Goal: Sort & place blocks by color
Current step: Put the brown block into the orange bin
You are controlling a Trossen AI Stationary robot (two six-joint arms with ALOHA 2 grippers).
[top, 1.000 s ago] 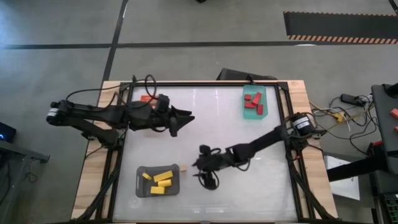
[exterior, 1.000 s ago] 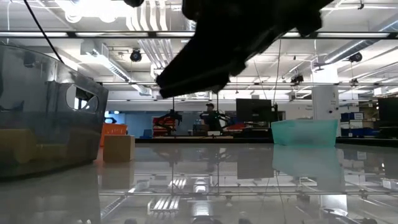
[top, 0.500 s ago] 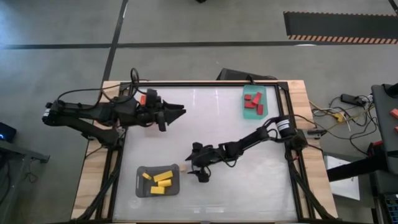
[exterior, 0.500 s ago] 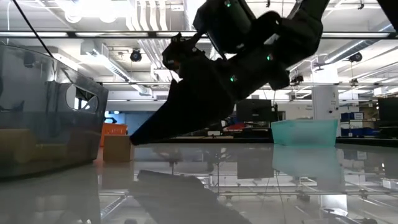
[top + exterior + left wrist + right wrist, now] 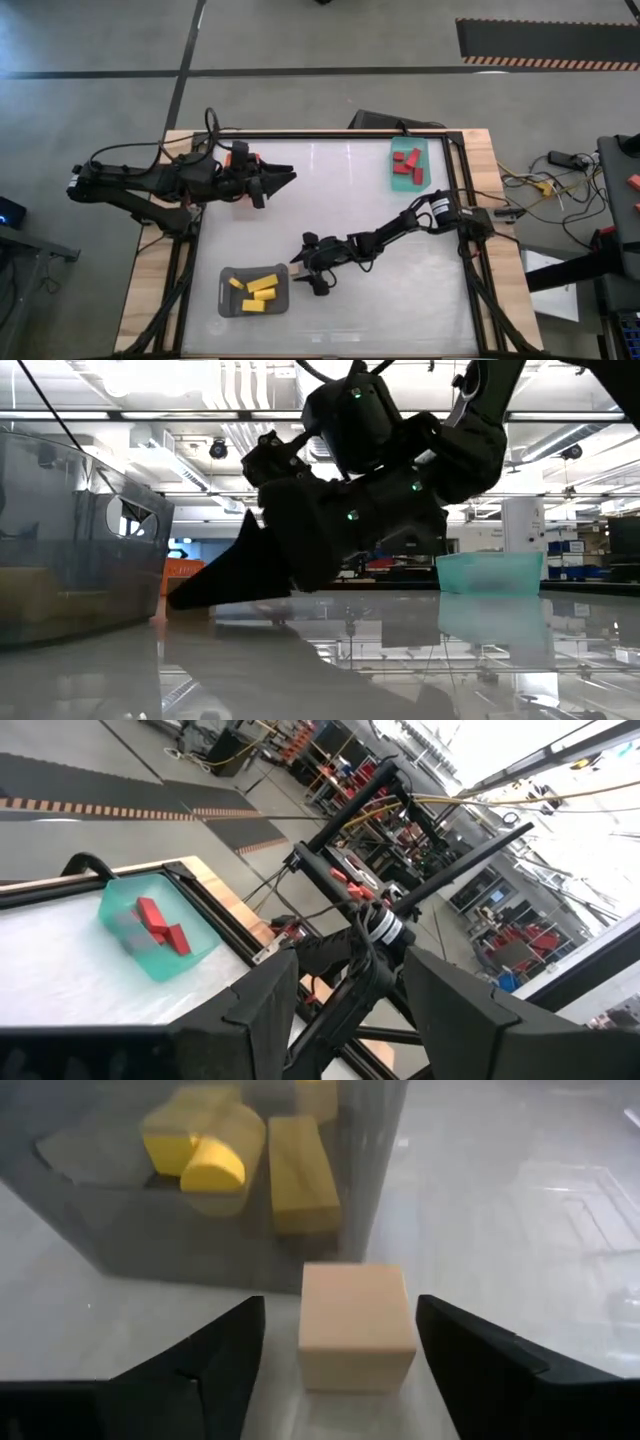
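A pale tan block [image 5: 357, 1330] rests flat on the table just outside the grey tray's wall [image 5: 250, 1240]. The grey tray [image 5: 228, 300] holds several yellow blocks [image 5: 260, 290]. My right gripper [image 5: 299, 265] is low over the table and open. Its two fingers [image 5: 215, 1365] stand on either side of the tan block without touching it. In the low view the gripper's fingers [image 5: 225, 575] hide the block. Red blocks [image 5: 406, 163] lie in the green tray [image 5: 423, 150]. My left gripper [image 5: 290, 177] is open and empty at the far left.
An orange tray [image 5: 236, 157] sits under my left arm at the table's far left. The green tray also shows in the left wrist view [image 5: 195, 945]. Bare white table [image 5: 400, 290] lies to the right of the grey tray.
My right gripper has moved down and toward the table's left edge, and now has its fingers around the tan block. My left gripper has drawn back a little toward the table's far left corner.
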